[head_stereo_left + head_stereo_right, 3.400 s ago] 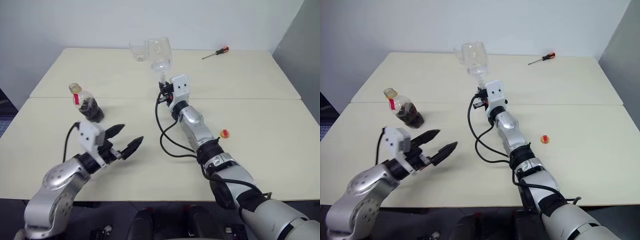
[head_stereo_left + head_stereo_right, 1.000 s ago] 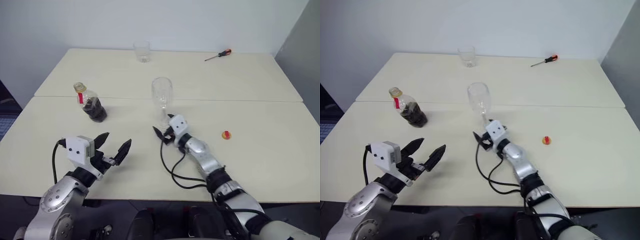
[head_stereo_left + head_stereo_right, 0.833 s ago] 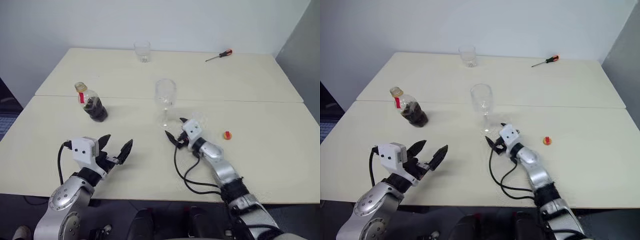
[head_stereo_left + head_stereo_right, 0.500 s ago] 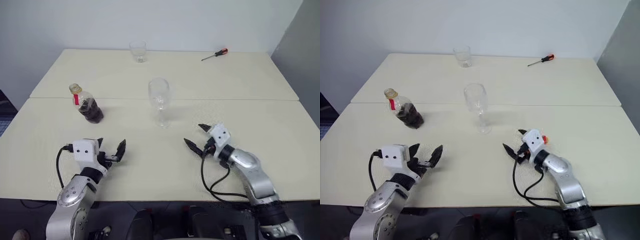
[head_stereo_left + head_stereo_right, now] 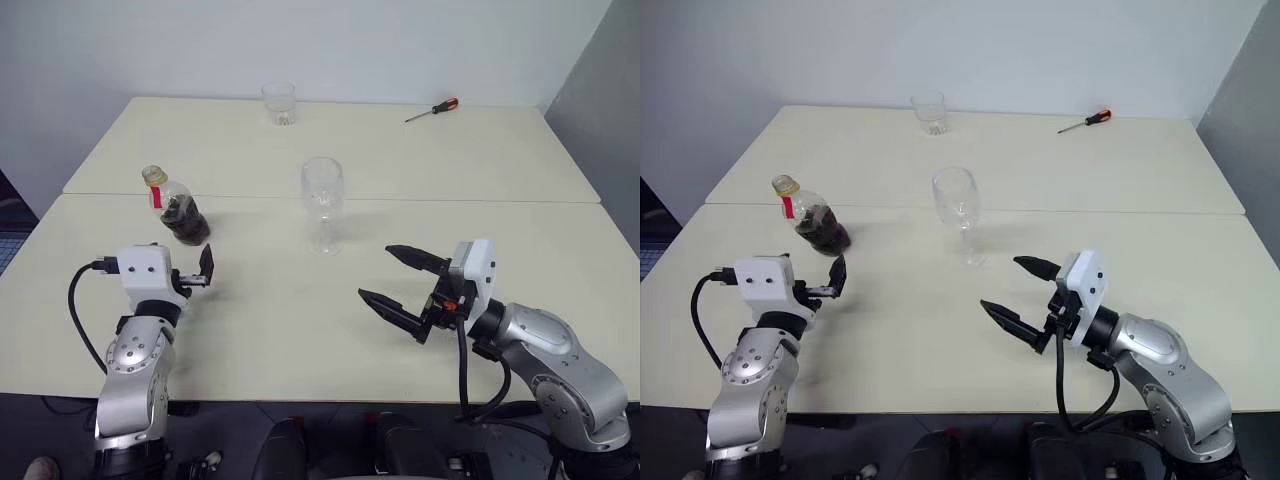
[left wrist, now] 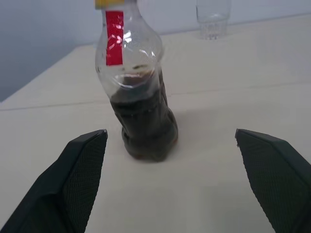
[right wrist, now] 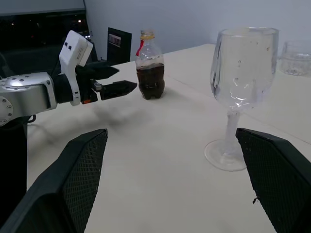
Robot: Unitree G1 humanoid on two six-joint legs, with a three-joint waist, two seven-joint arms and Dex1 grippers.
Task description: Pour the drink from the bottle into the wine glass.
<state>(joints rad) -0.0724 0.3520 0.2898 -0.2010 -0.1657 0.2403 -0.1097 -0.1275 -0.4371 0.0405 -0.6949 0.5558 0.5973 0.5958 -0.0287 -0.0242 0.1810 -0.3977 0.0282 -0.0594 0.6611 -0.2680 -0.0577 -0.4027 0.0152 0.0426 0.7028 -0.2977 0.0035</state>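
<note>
— Pale cream worktop [image 5: 480, 160], two slabs butted along a seam, plain white wall behind. What on it?

— Wine glass [image 5: 322, 204] upright near the middle, just this side of the seam, empty to look at. Bottle [image 5: 176, 208] upright off to the left, also just this side of the seam, yellow-orange ring at the open mouth, red label at the neck. Drink [image 6: 143, 121] dark brown, filling roughly the lower half.

— And further back?

— Clear tumbler [image 5: 279, 103] at the far edge, well beyond the wine glass. Screwdriver [image 5: 432, 108] with a red handle lying far right, near the same edge. No touching between any of these.

— Left hand?

— Left hand [image 5: 198, 275] low over the near-left worktop, fingers wide apart, gripping nothing. Pointed straight at the bottle, which stands just ahead between the two fingertips as seen from the left wrist, but apart from both.

— Right hand?

— Right hand [image 5: 398, 285] raised over the near-right worktop, turned toward the left, black fingers [image 5: 417, 259] spread fully, empty. Wine glass ahead of it and well clear, partly behind the right finger in the right wrist view, with the bottle and left hand visible beyond.

— Small thing by the right arm?

— Bit of orange [image 5: 456, 290] beside the white wrist housing; cannot tell what.
</note>
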